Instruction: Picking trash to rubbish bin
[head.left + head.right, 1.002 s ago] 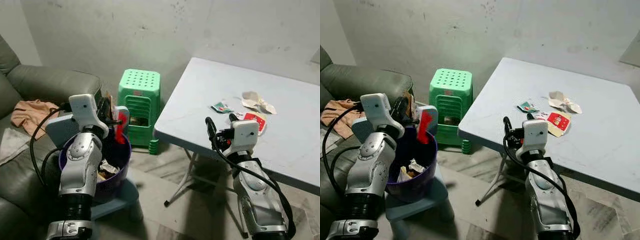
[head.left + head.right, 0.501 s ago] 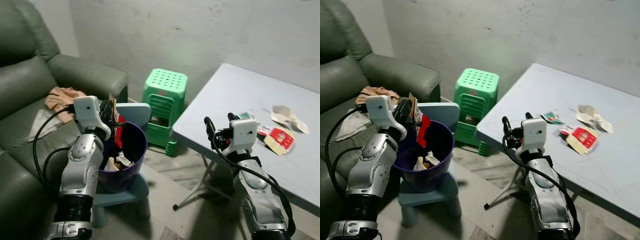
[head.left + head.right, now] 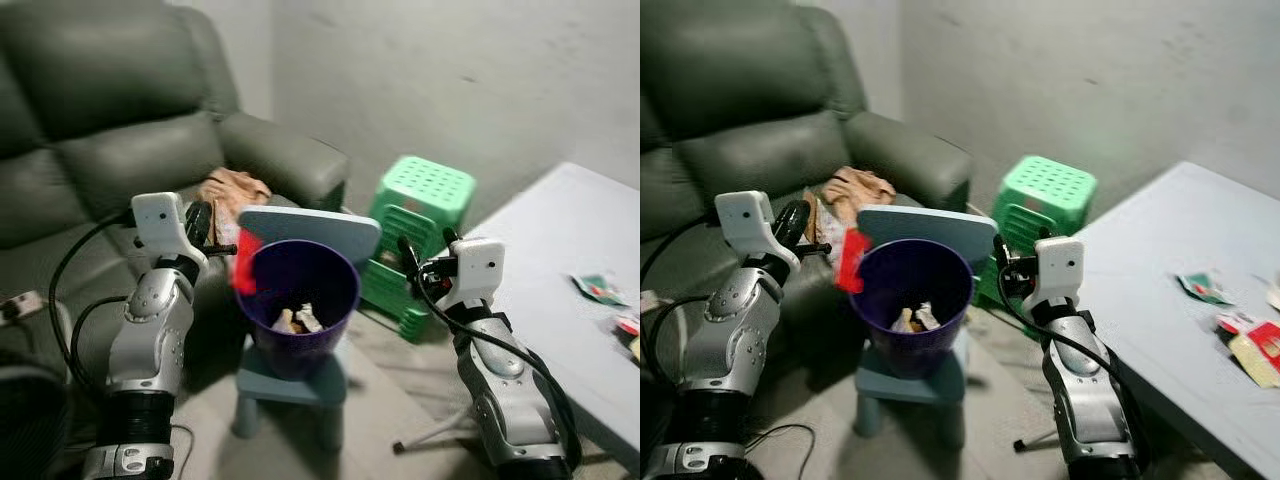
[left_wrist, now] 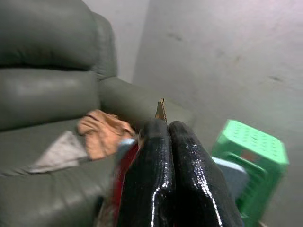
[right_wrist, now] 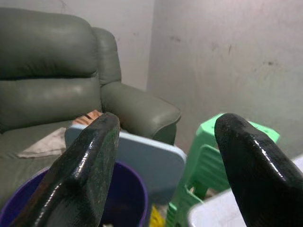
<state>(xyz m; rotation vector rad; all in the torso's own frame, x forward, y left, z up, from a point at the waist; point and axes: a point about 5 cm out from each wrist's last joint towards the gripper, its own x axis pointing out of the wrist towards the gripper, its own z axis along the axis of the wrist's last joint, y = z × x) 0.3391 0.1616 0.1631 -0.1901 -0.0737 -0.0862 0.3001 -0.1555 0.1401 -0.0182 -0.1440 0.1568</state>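
Note:
A purple rubbish bin [image 3: 300, 300] with scraps inside stands on a small pale blue chair [image 3: 290, 385]. My left gripper [image 3: 228, 247] is shut on a red wrapper [image 3: 243, 265] that hangs right at the bin's left rim. In the left wrist view the black fingers [image 4: 156, 175] press together, with red and brown edges of the wrapper [image 4: 124, 175] sticking out beside them. My right gripper [image 3: 420, 262] hovers open just right of the bin, nothing between its fingers [image 5: 90, 165]. More trash lies on the table: a green packet [image 3: 597, 288] and a red packet [image 3: 1260, 345].
A dark green sofa [image 3: 110, 110] fills the left, with an orange cloth [image 3: 232, 190] on its seat. A green plastic stool [image 3: 420, 215] stands by the wall behind the bin. The pale table [image 3: 1160, 280] reaches in from the right. A cable lies on the floor [image 3: 780, 435].
The camera has swung left, so the sofa takes more of the picture and the table sits at the right edge. The red wrapper now hangs at the bin's left rim.

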